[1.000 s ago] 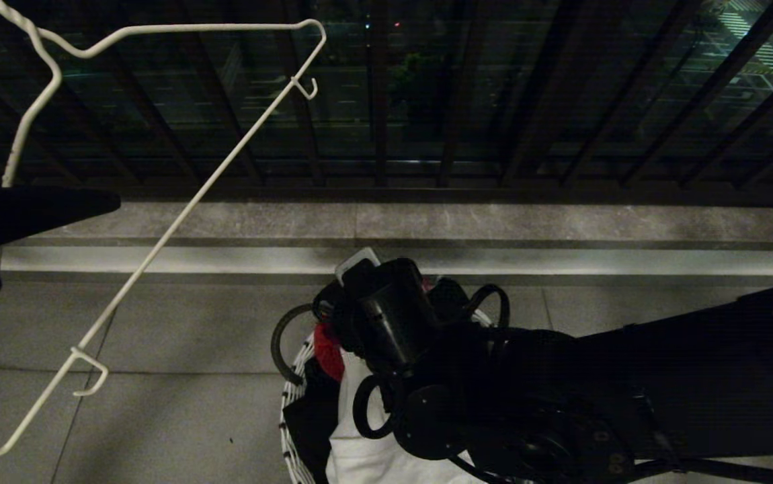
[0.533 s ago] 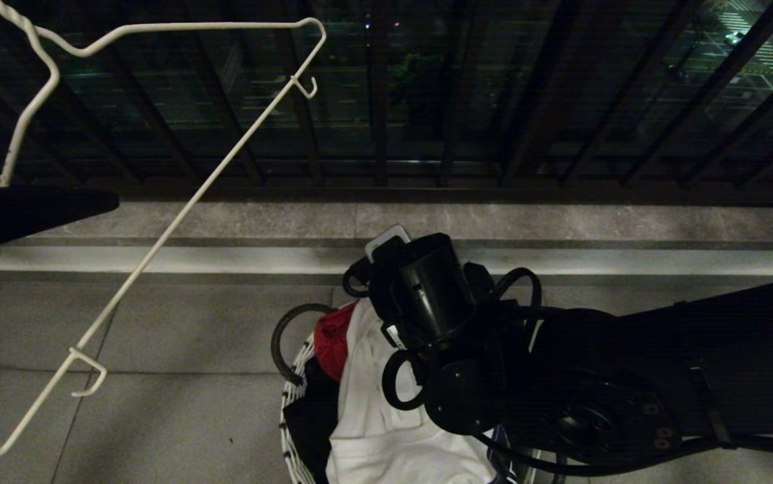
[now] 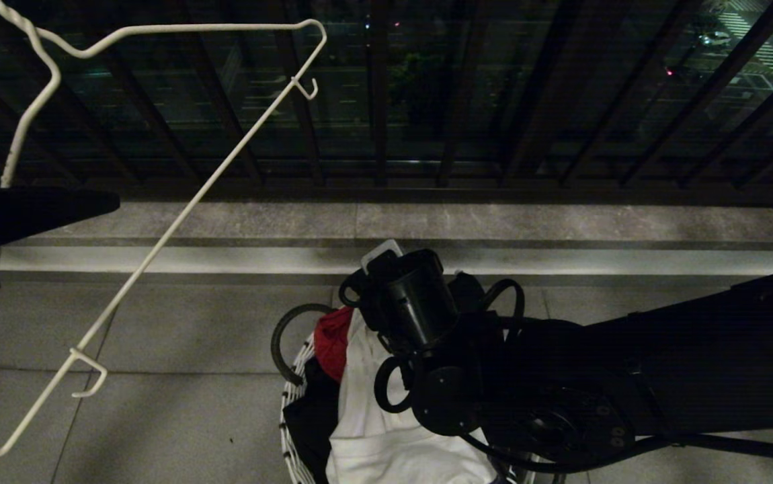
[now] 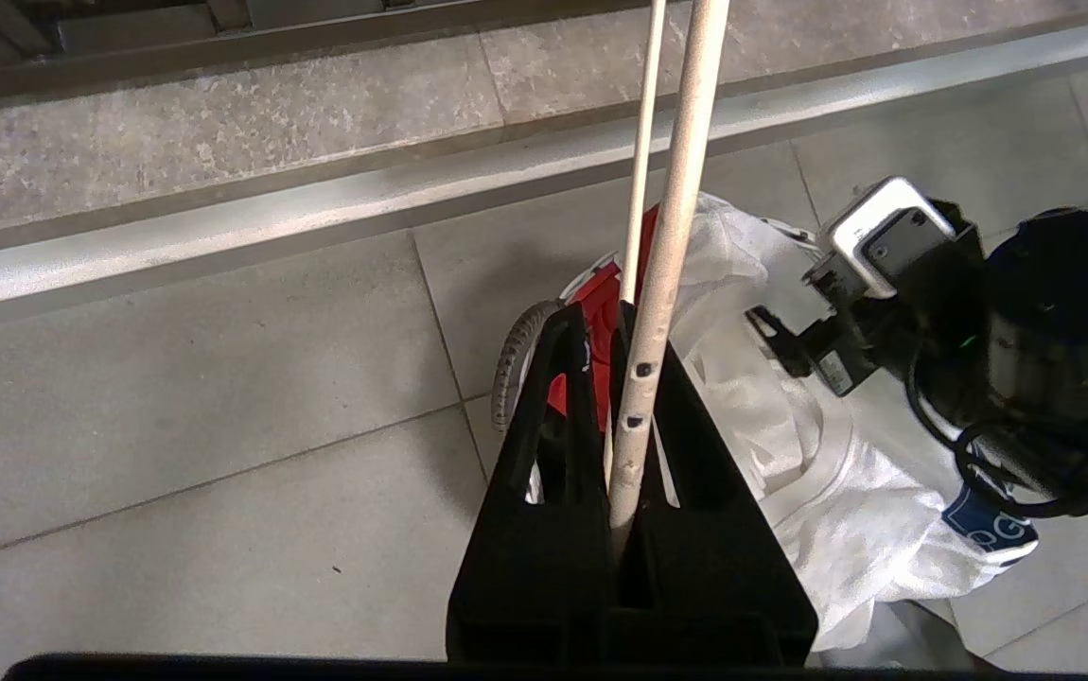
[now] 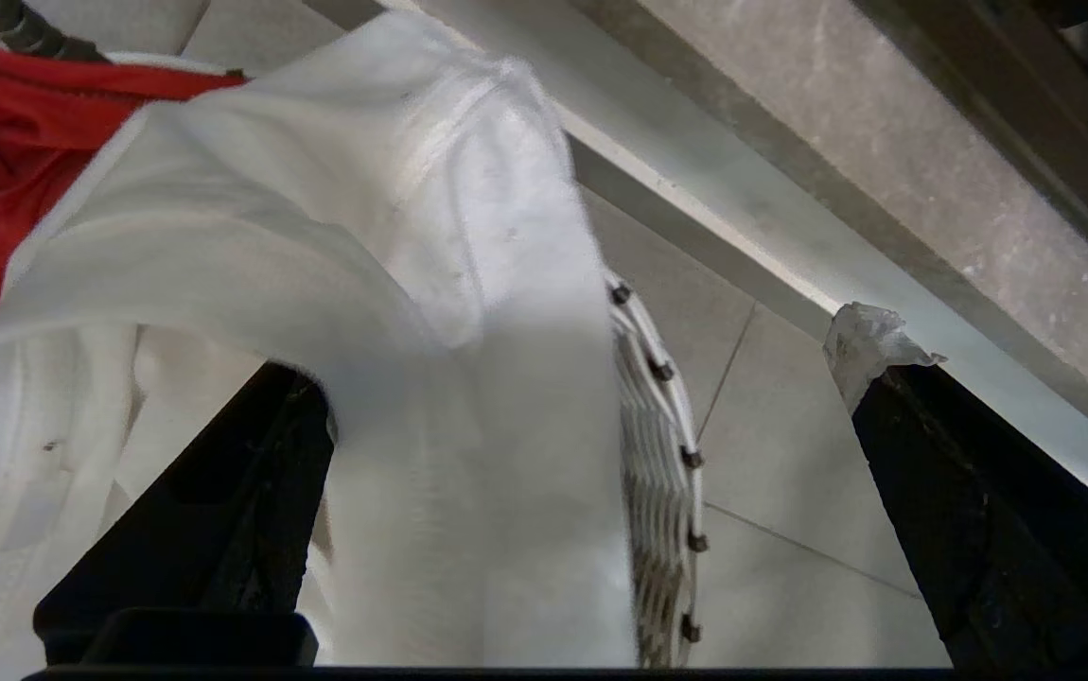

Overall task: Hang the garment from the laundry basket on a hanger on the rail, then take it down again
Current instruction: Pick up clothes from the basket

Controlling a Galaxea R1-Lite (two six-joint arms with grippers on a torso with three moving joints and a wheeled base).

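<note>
1. While the left gripper at frame left pinches the hanger, nothing hangs on it.
2. Lower centre: garment lies in laundry basket.
3. Right gripper, jaws spread, straddles a fold; grasping, hanging, removal remain.

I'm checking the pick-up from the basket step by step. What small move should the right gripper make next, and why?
Probably close the jaws. The right gripper stands wide open over the laundry basket, and a raised fold of the white T-shirt already lies between its fingers. Nothing is gripped yet. The left gripper holds the wire hanger clamped off to the side, ready for it.
</note>
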